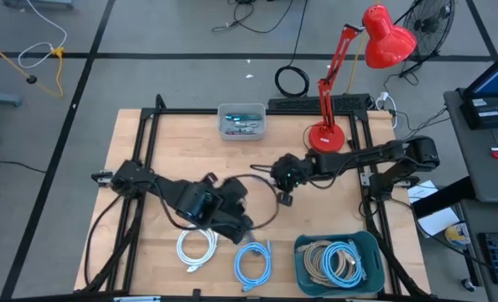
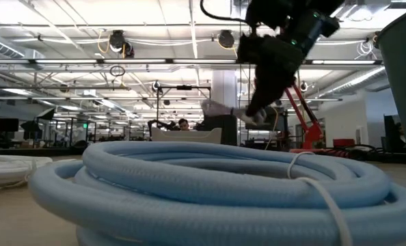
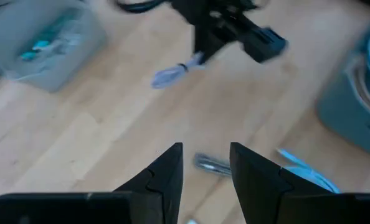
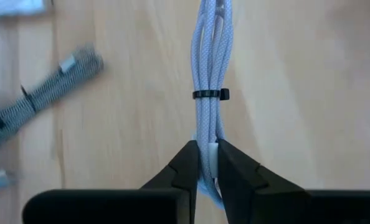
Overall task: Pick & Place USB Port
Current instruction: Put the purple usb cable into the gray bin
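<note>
My right gripper (image 4: 208, 149) is shut on a pale lavender cable bundle (image 4: 211, 62) bound by a black tie (image 4: 210, 94). It hovers over the table's middle (image 1: 285, 198). In the left wrist view the bundle (image 3: 169, 76) sticks out from that gripper above the wood. My left gripper (image 3: 205, 155) is open and hovers near the table's front centre (image 1: 241, 222), touching nothing. Beneath it lie a grey braided cable and a blue cable (image 3: 303, 168). A clear bin (image 1: 242, 122) stands at the far edge. My right gripper pinches the bundle's end (image 4: 210, 151) between its two fingers, just behind the black tie. The fingers lie along the bundle, which runs straight forward from them. The bundle is lifted clear of the table (image 2: 223, 109).
A white coil (image 1: 197, 249) and a blue coil (image 1: 253, 260) lie at the near edge, beside a teal bin (image 1: 306, 252) filled with cables. A grey braided cable (image 4: 54, 84) lies on the wood near my right gripper. A red lamp (image 1: 326, 134) stands at the far right.
</note>
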Robot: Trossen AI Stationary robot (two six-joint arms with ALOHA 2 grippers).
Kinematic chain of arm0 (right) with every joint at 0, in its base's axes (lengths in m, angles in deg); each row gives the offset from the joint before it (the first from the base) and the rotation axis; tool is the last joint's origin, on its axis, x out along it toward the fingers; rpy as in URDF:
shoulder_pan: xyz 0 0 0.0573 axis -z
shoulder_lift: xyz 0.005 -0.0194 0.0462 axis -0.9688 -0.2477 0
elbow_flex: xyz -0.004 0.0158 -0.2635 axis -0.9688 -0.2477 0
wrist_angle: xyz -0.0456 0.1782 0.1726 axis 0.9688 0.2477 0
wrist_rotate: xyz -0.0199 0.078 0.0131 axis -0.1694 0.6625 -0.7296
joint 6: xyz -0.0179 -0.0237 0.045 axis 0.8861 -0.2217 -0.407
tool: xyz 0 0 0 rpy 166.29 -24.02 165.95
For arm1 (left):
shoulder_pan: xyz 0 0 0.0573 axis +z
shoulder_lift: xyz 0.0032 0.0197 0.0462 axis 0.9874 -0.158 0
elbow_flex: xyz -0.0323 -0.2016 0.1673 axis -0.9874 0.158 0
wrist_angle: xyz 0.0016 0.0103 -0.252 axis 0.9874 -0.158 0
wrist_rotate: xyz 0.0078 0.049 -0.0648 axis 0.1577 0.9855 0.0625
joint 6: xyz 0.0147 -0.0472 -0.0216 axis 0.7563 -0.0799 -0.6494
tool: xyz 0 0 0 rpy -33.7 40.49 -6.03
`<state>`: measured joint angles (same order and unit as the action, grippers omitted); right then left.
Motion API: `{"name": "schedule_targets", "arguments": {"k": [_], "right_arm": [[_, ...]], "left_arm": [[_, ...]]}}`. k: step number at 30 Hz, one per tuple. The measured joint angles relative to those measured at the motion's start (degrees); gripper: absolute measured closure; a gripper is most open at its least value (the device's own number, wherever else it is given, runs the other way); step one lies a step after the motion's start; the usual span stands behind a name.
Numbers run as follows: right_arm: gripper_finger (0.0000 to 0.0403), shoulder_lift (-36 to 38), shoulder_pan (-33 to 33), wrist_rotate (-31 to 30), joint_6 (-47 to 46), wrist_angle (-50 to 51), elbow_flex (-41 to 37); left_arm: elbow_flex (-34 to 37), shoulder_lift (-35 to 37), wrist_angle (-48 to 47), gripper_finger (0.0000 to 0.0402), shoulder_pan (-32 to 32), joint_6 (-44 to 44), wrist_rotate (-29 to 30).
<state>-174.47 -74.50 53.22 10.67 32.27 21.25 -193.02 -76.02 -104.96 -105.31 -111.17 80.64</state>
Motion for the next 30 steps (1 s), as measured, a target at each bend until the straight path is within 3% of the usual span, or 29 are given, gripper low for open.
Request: {"name": "schedule_targets", "arguments": {"k": [7, 18, 24, 30], "right_arm": [[0.037, 0.0, 5.1, -7.5, 8.5, 5.2, 9.6], [0.0372, -0.3, 22.0, -6.5, 11.9, 4.2, 21.5], [0.0377, -8.4, 28.3, -1.3, 13.0, 8.9, 31.8], [0.0374, -19.7, 27.5, 0.6, 18.4, 14.3, 44.0]], "left_arm": [[9.1, 9.5, 0.0, 0.0266, -0.5, -7.0, 5.9], [21.6, 18.7, 2.7, 0.0266, -3.3, -17.2, 6.8], [25.0, 18.8, 6.8, 0.0266, -4.6, -18.9, 5.4], [25.9, 18.8, 8.3, 0.0266, -4.8, -20.2, 4.4]]}}
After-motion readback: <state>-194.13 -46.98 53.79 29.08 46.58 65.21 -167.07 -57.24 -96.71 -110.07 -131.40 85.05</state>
